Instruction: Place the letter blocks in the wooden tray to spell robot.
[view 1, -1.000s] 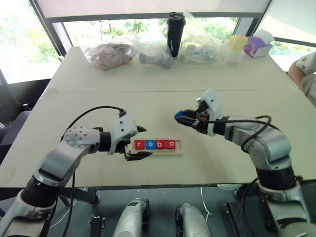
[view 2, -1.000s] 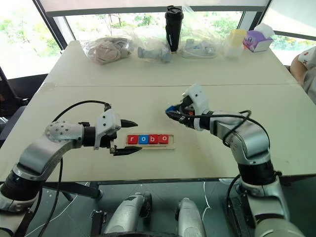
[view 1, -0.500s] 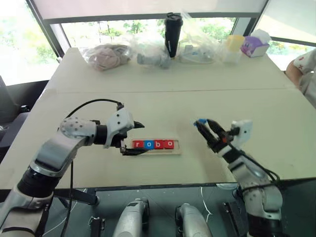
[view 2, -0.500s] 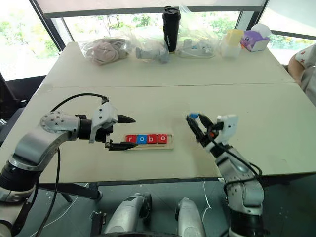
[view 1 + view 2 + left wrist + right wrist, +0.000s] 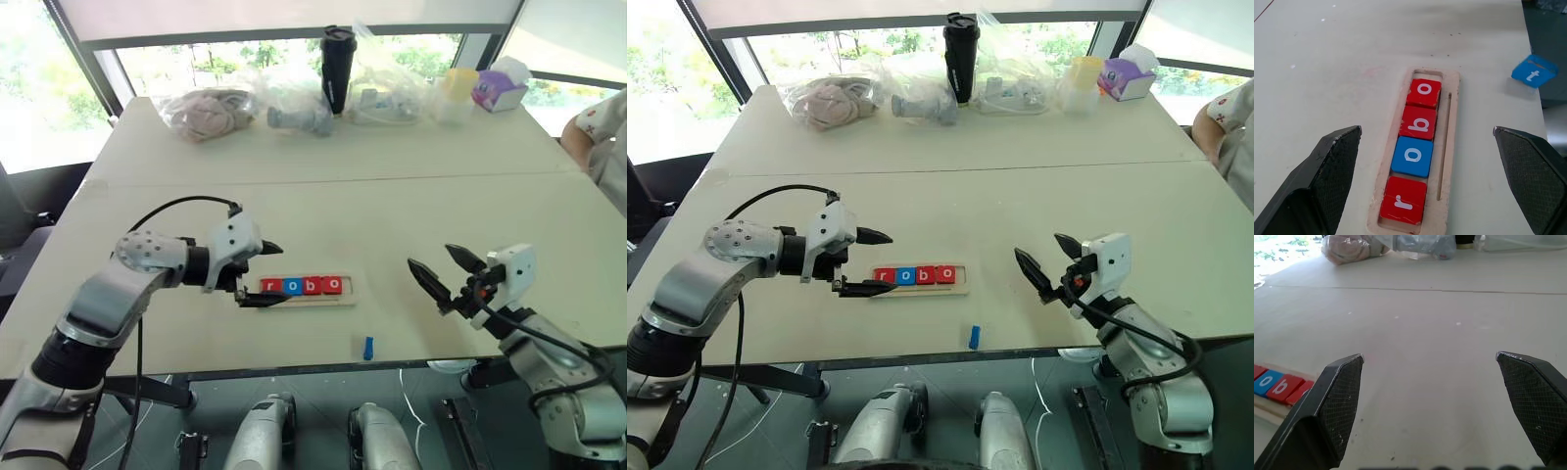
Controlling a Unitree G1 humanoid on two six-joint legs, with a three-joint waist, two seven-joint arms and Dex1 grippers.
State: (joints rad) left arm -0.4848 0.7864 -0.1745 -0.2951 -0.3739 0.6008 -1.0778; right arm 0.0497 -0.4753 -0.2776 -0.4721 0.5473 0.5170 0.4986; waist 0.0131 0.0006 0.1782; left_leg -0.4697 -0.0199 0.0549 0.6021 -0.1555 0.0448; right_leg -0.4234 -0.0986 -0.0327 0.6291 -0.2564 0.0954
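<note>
Grippers spread wide, your robot stands over a pale table [image 5: 323, 186] with four of the five letter blocks seated. Your left gripper [image 5: 263, 274] hangs released, clutching nothing, one finger just above the near end of the wooden tray [image 5: 345, 295] and the other finger raised over the table beyond it. Running away from that gripper, the tray's slot reads red r [image 5: 1402, 206], blue o [image 5: 1412, 156], red b [image 5: 1420, 123], red o [image 5: 1424, 92], the four tiles touching edge to edge. A thin strip past the last red o, at the tray's far end from your left gripper, is bare wood. To the right of the tray and nearer you, the blue t block [image 5: 367, 348] sits at the table's near edge, apart from the tray and between your two grippers; in the head views it looks tipped on edge, while the left wrist view shows its white letter facing sideways. Further right, your right gripper [image 5: 446, 272] is also released and grasping nothing, held above the table well apart from the tray, its fingers pointing back toward the tiles. A person's sleeve [image 5: 596, 119] shows at the far right.
</note>
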